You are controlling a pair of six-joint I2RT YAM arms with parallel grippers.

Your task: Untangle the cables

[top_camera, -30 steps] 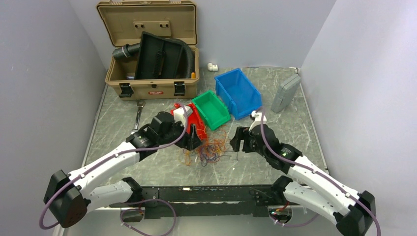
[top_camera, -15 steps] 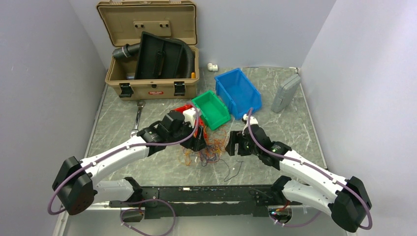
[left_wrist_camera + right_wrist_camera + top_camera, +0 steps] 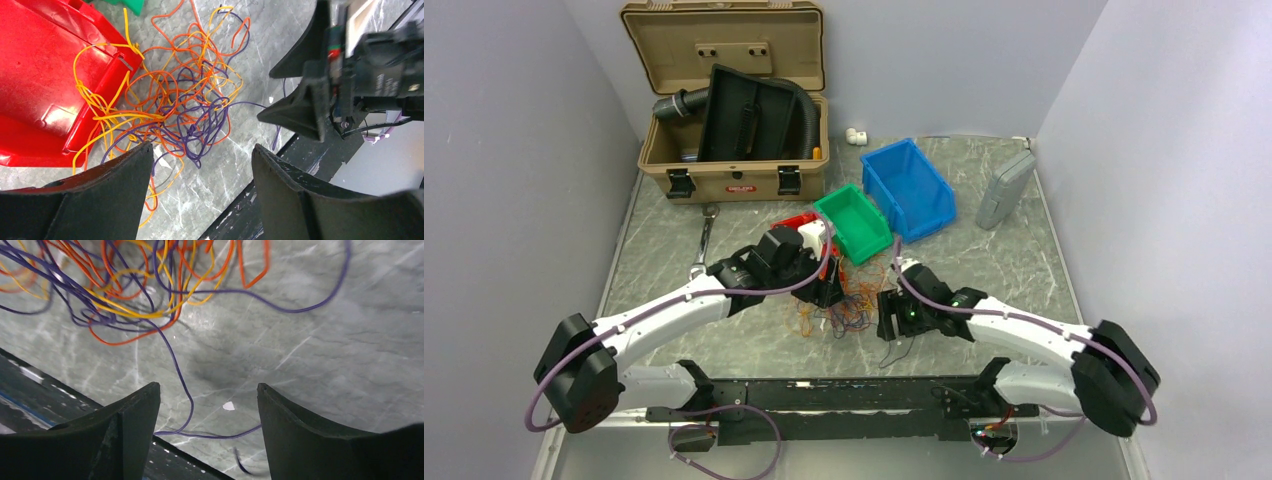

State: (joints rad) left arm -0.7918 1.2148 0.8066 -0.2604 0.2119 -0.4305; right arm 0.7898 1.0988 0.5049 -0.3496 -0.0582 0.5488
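Right gripper (image 3: 890, 322): shifted in beside cables (image 3: 185, 107), jaws wide, empty; left gripper (image 3: 202, 150): above cables, jaws wide, empty; purple strand (image 3: 182, 381) between right jaws, likely next pull

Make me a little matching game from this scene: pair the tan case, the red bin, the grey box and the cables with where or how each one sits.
Things:
1. tan case
2. red bin
3. grey box
4. cables

Places or states:
A. at the right edge of the table
B. far left, lid open, black hose inside
C. a tangled heap mid-table
D. next to the green bin, loose strands lying across it

Pairs: 1-B; 2-D; 3-A; 4-C
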